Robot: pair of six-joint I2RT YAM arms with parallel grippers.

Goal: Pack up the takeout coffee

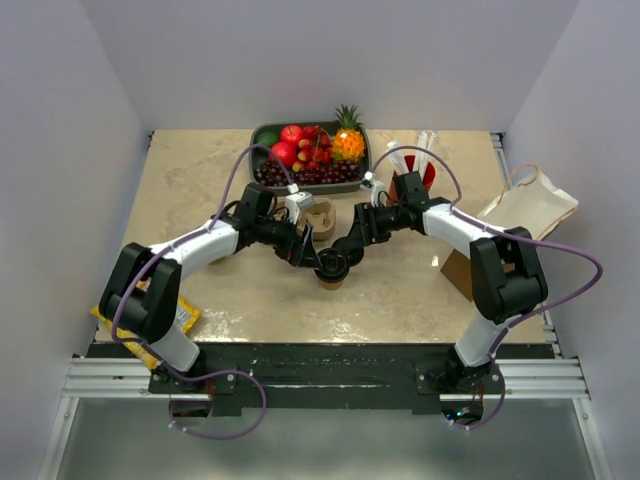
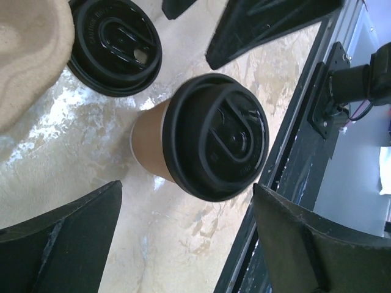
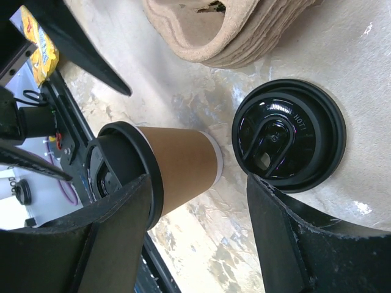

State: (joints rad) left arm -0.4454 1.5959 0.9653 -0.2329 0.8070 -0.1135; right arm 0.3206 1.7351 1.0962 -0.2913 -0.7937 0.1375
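The takeout coffee (image 1: 332, 276) is a kraft-brown cup with a black lid, standing on the table's middle between both arms. In the left wrist view the coffee (image 2: 214, 137) sits just past my left gripper (image 2: 186, 201), whose fingers are spread wide and hold nothing. In the right wrist view the coffee (image 3: 177, 168) lies partly between the fingertips of my right gripper (image 3: 198, 189), which is open; one finger (image 3: 91, 244) overlaps the lid's rim. A second black lid (image 3: 287, 143) lies flat on the table beside the cup.
A tan cardboard cup carrier (image 1: 318, 222) sits just behind the cup. A fruit tray (image 1: 262, 132) stands at the back. A red cup of straws (image 1: 415, 180) and a paper bag (image 1: 530, 205) are at the right. A yellow packet (image 1: 185, 318) lies front left.
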